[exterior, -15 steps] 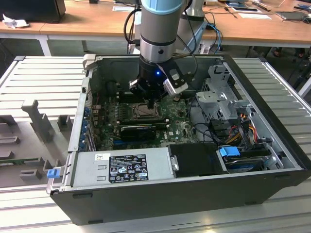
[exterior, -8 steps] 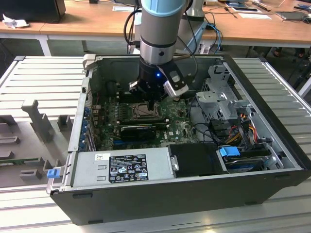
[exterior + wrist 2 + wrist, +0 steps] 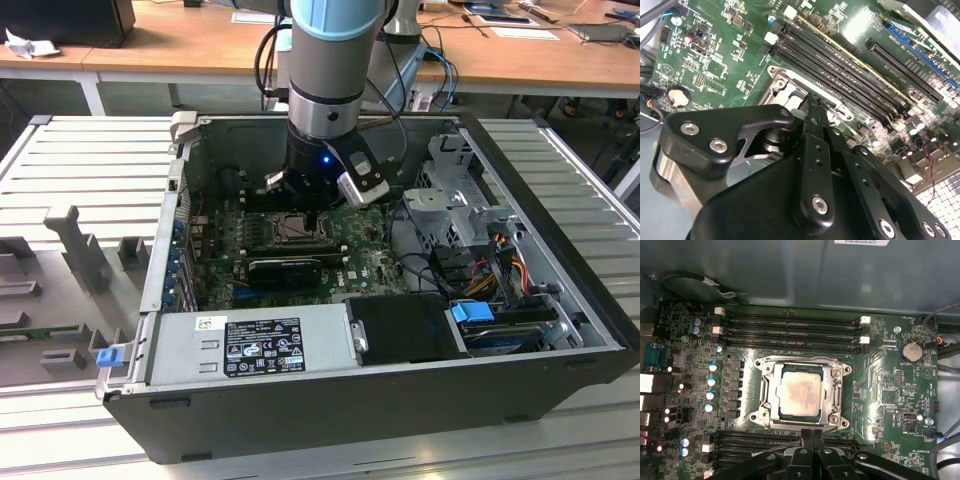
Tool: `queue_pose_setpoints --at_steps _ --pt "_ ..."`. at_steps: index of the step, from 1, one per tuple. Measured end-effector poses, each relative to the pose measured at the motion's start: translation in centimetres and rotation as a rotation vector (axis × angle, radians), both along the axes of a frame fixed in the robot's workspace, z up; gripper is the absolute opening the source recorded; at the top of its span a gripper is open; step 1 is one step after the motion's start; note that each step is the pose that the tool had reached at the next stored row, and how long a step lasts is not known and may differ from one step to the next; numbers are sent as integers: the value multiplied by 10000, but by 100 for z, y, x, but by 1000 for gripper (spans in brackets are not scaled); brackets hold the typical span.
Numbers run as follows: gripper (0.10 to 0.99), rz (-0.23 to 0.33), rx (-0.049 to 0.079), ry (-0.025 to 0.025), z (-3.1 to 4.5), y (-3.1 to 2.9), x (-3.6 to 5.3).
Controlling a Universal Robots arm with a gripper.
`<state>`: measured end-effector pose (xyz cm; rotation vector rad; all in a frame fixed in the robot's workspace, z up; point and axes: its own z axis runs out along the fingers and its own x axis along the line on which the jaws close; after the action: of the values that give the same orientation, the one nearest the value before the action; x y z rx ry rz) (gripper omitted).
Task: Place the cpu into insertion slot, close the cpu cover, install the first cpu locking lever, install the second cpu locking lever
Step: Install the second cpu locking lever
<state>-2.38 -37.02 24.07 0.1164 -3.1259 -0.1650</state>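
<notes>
In the first wrist view the cpu (image 3: 799, 396), a dull silver square, lies flat in the insertion slot (image 3: 801, 424) on the green board. The cpu cover (image 3: 771, 390) is folded down around it as a metal frame. My gripper (image 3: 810, 436) is at the socket's edge, with its black fingers pressed together. A thin metal rod runs along that edge by the fingertips; I cannot tell whether they pinch it. The second wrist view shows the gripper (image 3: 813, 102) touching the socket's rim (image 3: 782, 82). In the exterior view the gripper (image 3: 318, 214) reaches down over the insertion slot (image 3: 292, 230) inside the open case.
Long black memory slots (image 3: 790, 330) run along both sides of the socket. A black card (image 3: 285, 270) lies nearer the power supply (image 3: 250, 345). A drive cage (image 3: 455, 200) and loose cables (image 3: 500, 255) crowd the exterior view's right. Case walls (image 3: 165, 240) surround the board.
</notes>
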Motion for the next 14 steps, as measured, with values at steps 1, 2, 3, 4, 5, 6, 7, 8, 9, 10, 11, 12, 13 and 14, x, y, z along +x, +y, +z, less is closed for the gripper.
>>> queue_pose_setpoints --at_steps 1,2,3,4,5,6,7,8,9,10,11,12,13,14 --pt "106 15 41 0 -7 -10 -1" --pt "106 28 63 -1 -13 -17 -2" --pt "106 42 74 -1 -22 -28 -6" --pt "106 53 76 0 -25 -37 -11" --pt "106 57 80 0 -26 -40 -20" --pt "106 59 87 0 -26 -42 -33" --pt "106 61 106 0 -26 -44 -50" --pt "106 62 124 0 -26 -46 -62" --pt "106 63 155 0 -26 -49 -79" --pt "106 64 182 0 -26 -54 -96" --pt "106 66 200 0 -26 -57 -112" --pt "106 67 211 0 -27 -58 -124" --pt "106 68 222 0 -27 -59 -135" --pt "106 71 243 -1 -29 -62 -145"
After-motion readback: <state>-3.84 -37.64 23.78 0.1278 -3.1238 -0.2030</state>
